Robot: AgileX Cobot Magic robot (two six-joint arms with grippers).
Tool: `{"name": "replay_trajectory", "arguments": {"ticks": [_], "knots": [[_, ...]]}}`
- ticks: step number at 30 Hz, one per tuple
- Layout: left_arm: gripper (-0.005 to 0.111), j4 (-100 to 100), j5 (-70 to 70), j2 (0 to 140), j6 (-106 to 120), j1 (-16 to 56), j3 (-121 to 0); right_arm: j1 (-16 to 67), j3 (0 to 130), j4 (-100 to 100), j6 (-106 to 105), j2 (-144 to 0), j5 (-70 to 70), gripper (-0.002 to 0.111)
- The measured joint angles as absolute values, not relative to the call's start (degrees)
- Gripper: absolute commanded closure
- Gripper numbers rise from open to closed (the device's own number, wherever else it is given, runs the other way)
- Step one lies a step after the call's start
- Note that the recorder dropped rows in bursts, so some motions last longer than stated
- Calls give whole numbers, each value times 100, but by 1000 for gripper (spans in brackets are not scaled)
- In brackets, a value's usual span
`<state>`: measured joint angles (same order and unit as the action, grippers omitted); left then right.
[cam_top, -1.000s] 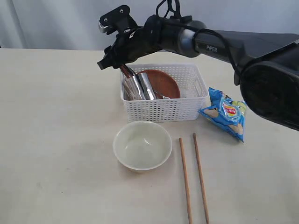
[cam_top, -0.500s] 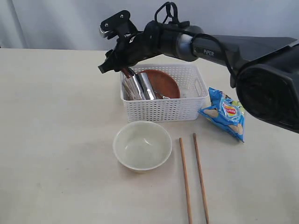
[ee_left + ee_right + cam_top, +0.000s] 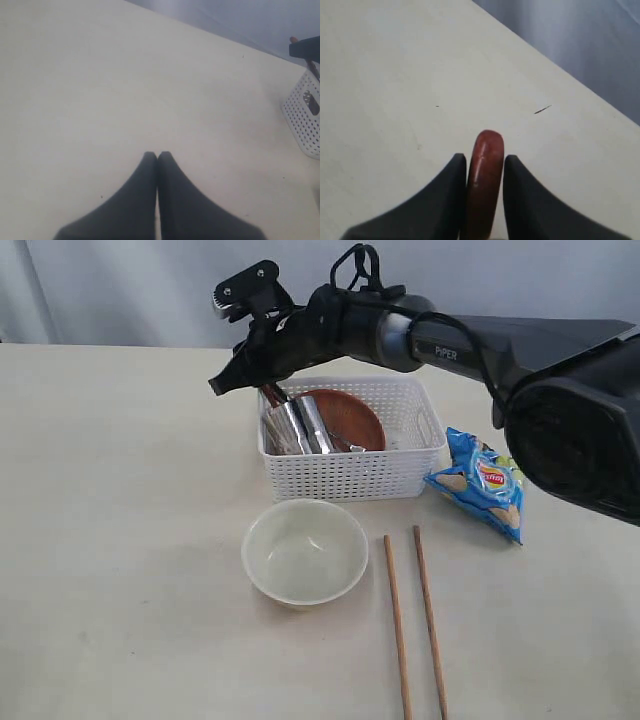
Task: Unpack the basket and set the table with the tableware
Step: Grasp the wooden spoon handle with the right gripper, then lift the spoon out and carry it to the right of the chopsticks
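Step in hand: drawing dark wooden spoon (image 3: 484,170) out of left end of white perforated plastic basket (image 3: 350,478). Your right fingers (image 3: 442,200) closing on its handle tip; spoon's bowl end seems to sit inside basket. Left fingers (image 3: 137,200) together, over pale beige bench (image 3: 120,540) left of basket. Next, you likely need straight lift clear of shiny steel pieces (image 3: 300,425), then place spoon in front of basket.

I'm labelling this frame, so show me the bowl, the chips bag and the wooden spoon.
bowl (image 3: 304,552): exterior view, inside bottom.
chips bag (image 3: 482,480): exterior view, logo at its middle.
wooden spoon (image 3: 484,172): right wrist view, handle end.
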<state>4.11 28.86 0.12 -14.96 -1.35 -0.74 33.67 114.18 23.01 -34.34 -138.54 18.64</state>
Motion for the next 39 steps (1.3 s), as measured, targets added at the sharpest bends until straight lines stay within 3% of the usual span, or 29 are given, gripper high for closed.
{"name": "replay_trajectory", "arguments": {"ticks": [5, 10, 39], "knots": [[107, 411, 2886, 12, -1496, -135, -74, 3367, 11418, 2301, -3434, -13844, 1864, 86], [107, 411, 2886, 12, -1496, -135, -74, 3367, 11418, 2301, -3411, -13785, 1864, 108], [107, 411, 2886, 12, -1496, -135, -74, 3367, 11418, 2301, -3293, -12939, 1934, 109]]}}
